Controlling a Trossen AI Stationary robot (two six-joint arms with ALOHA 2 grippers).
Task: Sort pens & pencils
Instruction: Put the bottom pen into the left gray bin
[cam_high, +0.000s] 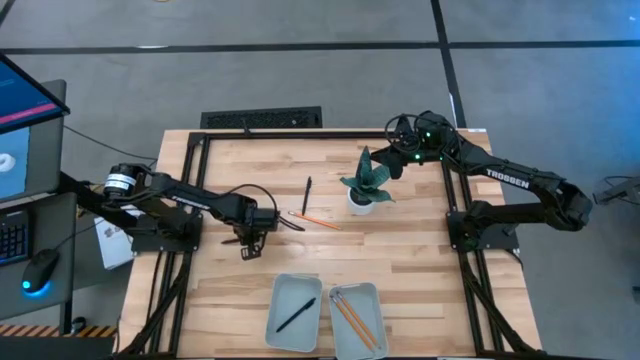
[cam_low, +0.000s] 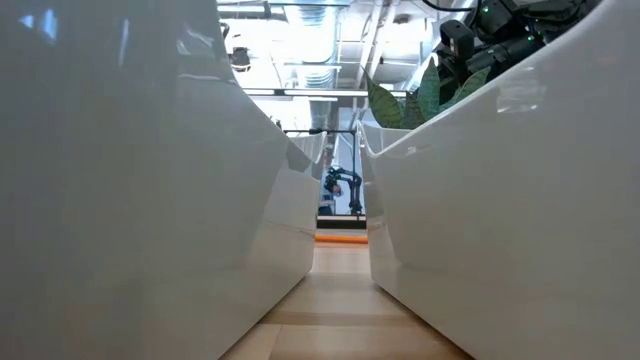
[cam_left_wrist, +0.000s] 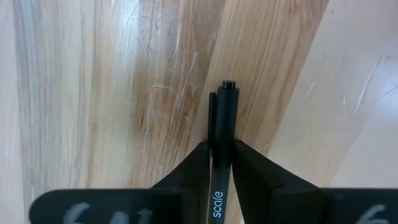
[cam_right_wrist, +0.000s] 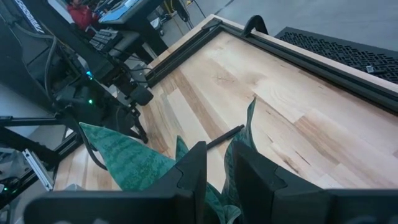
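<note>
1. Counting the pens gives three. They are thin and black.
2. One pen (cam_left_wrist: 222, 112) is squeezed tight between the two fingers of the left gripper (cam_left_wrist: 222, 149). It sticks out past the fingertips, just over the wooden table (cam_high: 420, 290).
3. From above, the left gripper sits on the left side of the table, and its pen sticks out to the left.
4. A second pen (cam_high: 308, 195) lies loose on the table, just left of the plant pot (cam_high: 361, 205).
5. The third pen (cam_high: 297, 316) lies slanted inside the left tray (cam_high: 283, 297).
6. Counting the pencils gives three too. They are orange.
7. One pencil (cam_high: 318, 220) lies on the table, to the right of the held pen and below the loose pen.
8. Two pencils (cam_high: 352, 318) lie side by side in the right tray (cam_high: 368, 297).
9. Two trays sit next to each other at the near edge of the table.
10. One green plant (cam_high: 368, 178) grows in the white pot.
11. The right gripper (cam_right_wrist: 222, 163) hangs over the plant at the far side of the table. Its fingers are a little bit apart and hold nothing.
</note>
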